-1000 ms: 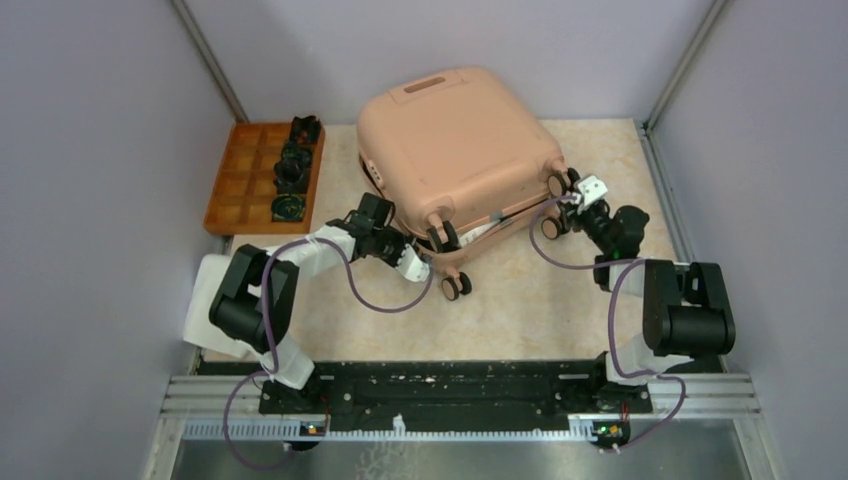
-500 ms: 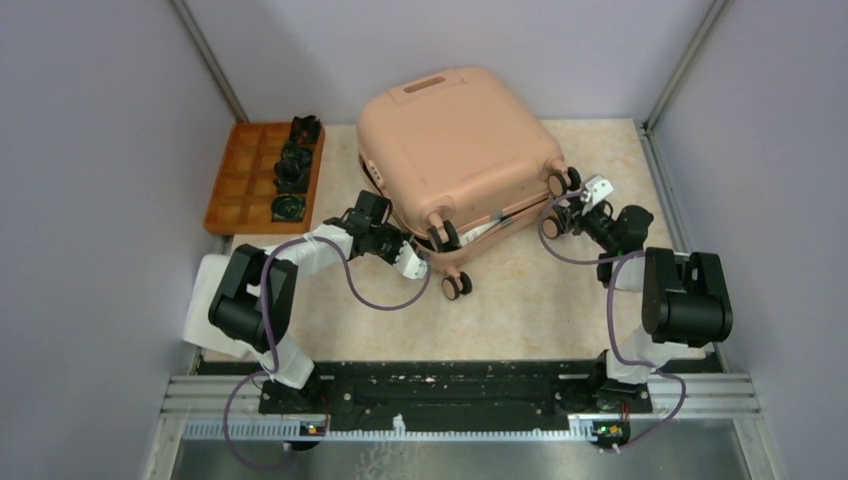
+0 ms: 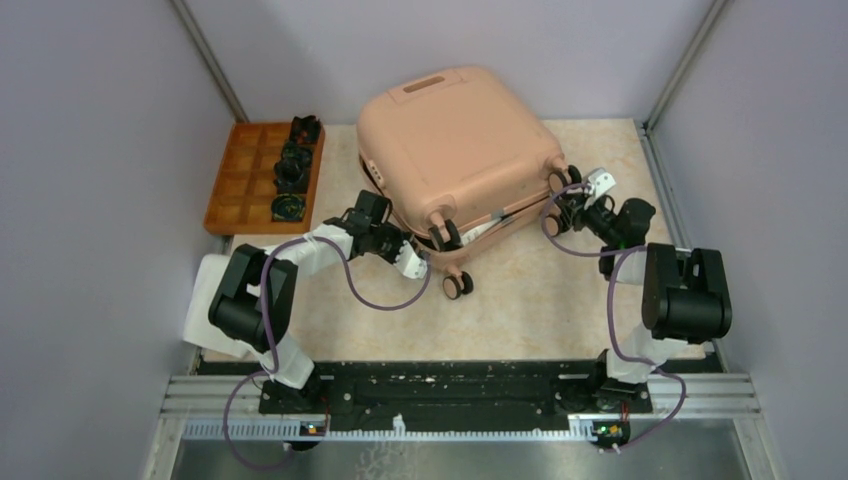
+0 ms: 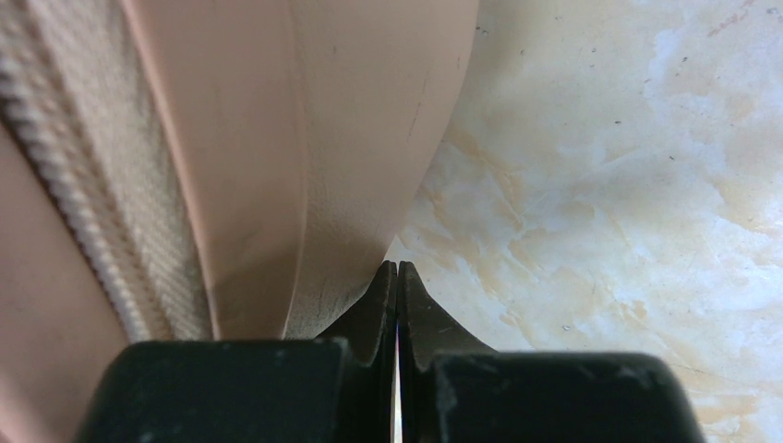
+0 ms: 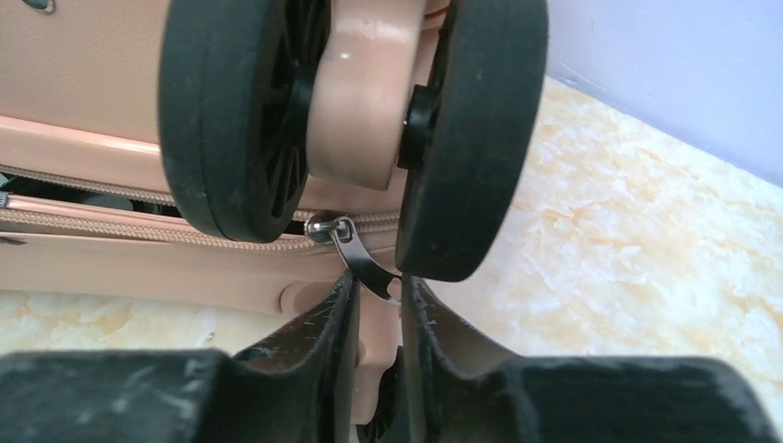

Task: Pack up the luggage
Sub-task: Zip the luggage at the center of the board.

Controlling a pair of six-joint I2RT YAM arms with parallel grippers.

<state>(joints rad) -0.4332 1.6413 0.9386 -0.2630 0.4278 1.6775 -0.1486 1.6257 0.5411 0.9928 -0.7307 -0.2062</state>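
Observation:
The peach-pink luggage (image 3: 455,140) lies partly unzipped and flat at the back of the table, wheels toward me. My left gripper (image 3: 418,262) is shut with nothing in it. In the left wrist view its tips (image 4: 397,268) rest against the lower shell (image 4: 305,138), beside the zip (image 4: 65,185). My right gripper (image 3: 562,205) is at the right wheel corner. In the right wrist view its jaws (image 5: 377,281) stand narrowly open just under the twin black wheel (image 5: 231,120). The metal zipper pull (image 5: 355,249) hangs between the fingertips, and the zip to its left gapes slightly.
An orange compartmented tray (image 3: 240,185) sits at the back left with several black items (image 3: 290,170) in its right column. Grey walls close in left and right. A wheel pair (image 3: 457,286) of the suitcase sticks out toward the near side.
The right gripper has stayed at the suitcase's right wheel corner, and its jaws have narrowed around the zipper pull. The left arm has stayed still.

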